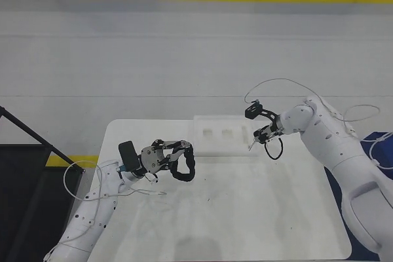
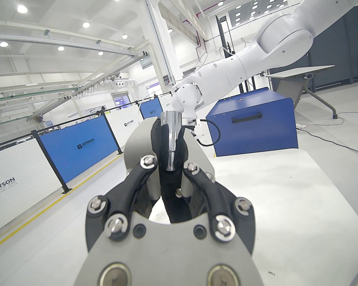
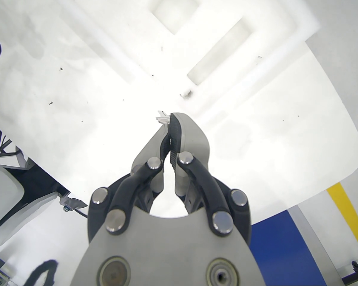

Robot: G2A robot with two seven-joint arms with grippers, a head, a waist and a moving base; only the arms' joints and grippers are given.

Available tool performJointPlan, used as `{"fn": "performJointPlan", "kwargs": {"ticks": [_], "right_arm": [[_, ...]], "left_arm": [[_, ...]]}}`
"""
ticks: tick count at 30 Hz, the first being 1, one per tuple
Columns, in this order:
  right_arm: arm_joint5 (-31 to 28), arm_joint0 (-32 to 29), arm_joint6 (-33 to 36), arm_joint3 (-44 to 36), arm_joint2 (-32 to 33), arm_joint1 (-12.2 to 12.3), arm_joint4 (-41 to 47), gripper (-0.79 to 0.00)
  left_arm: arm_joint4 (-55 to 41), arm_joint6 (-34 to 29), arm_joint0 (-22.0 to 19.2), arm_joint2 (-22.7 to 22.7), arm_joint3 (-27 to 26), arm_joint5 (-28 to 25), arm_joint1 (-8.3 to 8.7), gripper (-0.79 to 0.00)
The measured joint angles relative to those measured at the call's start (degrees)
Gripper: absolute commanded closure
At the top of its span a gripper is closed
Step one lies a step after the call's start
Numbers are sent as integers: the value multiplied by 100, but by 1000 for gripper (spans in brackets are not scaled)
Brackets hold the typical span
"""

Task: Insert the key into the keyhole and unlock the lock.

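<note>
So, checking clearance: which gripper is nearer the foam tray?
Right. The right gripper is at the tray's edge; the left gripper, holding the lock, is off its other end.

Lock (image 1: 183,164): black cable loop w/ chrome cylinder body, held off the table in left gripper (image 1: 173,149), centre-left of top view. Loop sticks out past the fingertips toward frame centre. In left wrist view the chrome body runs lengthwise btw the pads, mid-frame, w/ black cable behind & below it.

Key (image 3: 162,119): small, pale, only the tip shows, poking out of the pinched-together right gripper (image 3: 169,120), mid-frame in right wrist view. In top view it sits right of centre, well apart from lock.
</note>
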Motion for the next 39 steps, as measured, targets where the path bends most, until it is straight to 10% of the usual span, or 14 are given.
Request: {"fn": "performJointPlan", "kwargs": {"ticks": [18,39], "right_arm": [[-384,337,-359,1302,-299,-618,27,0],[-410,354,-396,1331,-303,-637,20,0]], "left_arm": [[0,0,0,0,0,0,0,0],[0,0,0,0,0,0,0,0]]}}
